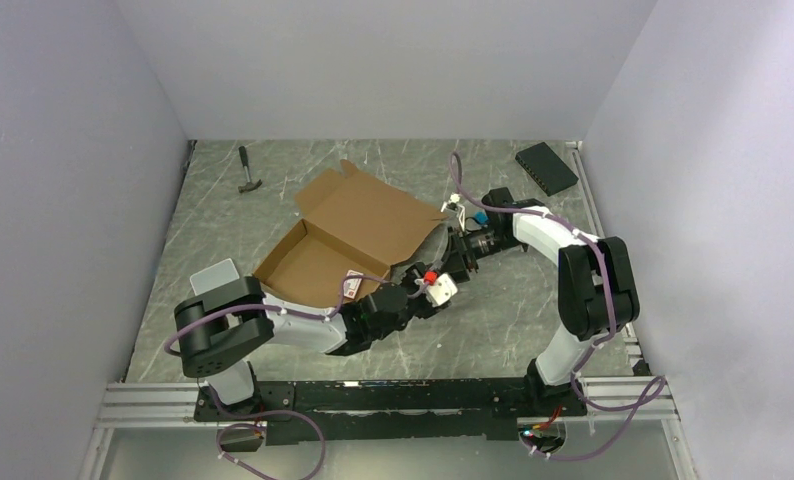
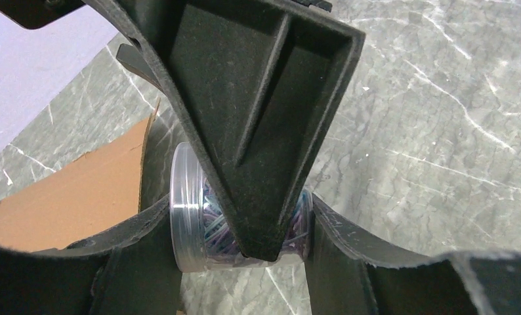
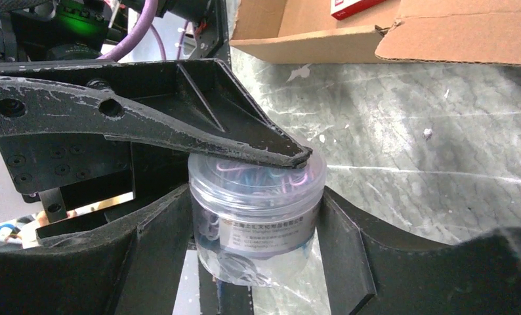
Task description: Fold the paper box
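Observation:
The paper box (image 1: 343, 230) lies open on the table, a brown cardboard mailer with its lid flap raised toward the back; its edge also shows in the left wrist view (image 2: 67, 197) and the right wrist view (image 3: 441, 33). Just right of the box both grippers meet on a clear jar of coloured paper clips (image 3: 258, 230). My right gripper (image 3: 256, 197) is opening at the jar's sides. My left gripper (image 2: 241, 210) is shut on the same jar (image 2: 189, 223) end to end, lid against one finger and base against the other. From above the jar is mostly hidden.
A small red-and-white carton (image 1: 353, 285) lies inside the box near its front wall. A hammer (image 1: 249, 172) lies at the back left. A flat black box (image 1: 547, 166) sits at the back right by the wall. White walls enclose three sides.

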Robot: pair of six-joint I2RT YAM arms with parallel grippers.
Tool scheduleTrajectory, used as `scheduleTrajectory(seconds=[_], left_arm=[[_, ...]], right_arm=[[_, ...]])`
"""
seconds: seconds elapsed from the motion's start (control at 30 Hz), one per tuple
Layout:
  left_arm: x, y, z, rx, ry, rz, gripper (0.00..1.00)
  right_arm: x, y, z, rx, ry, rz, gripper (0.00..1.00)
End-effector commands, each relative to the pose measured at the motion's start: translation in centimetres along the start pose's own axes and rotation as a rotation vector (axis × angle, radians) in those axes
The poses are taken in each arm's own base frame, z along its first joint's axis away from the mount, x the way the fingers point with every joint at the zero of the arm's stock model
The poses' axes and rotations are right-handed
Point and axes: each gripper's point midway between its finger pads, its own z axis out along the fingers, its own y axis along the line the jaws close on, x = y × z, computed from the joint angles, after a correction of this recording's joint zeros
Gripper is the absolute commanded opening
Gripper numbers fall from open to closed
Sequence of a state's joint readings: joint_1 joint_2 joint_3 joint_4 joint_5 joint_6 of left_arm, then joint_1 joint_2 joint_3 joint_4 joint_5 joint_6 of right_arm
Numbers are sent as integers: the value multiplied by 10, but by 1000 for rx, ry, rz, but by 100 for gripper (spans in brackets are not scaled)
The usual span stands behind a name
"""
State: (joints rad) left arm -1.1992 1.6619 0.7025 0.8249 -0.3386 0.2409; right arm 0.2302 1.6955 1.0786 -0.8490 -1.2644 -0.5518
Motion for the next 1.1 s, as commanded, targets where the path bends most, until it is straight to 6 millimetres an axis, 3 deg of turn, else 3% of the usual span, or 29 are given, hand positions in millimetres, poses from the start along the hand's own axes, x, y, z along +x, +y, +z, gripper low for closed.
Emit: scheduleTrajectory(seconds=[0.0, 0.2, 0.77, 0.93, 1.07], left_arm=[[-19, 13, 0, -45, -27, -48, 10], [-19, 19, -11, -53, -17, -56, 5], [-3, 34, -66, -68, 55, -140, 3], [-1, 52, -84, -147, 117, -240, 3], [13, 74, -101, -233, 271, -349, 0]], right_arm=[[-9, 9, 2, -35, -7, -91, 77], [-9, 9, 0, -28, -2, -106, 99], [-13, 6, -16, 5, -28, -152, 100], [-14, 3, -19, 17, -31, -152, 100], [-13, 0, -21, 29, -31, -151, 100]])
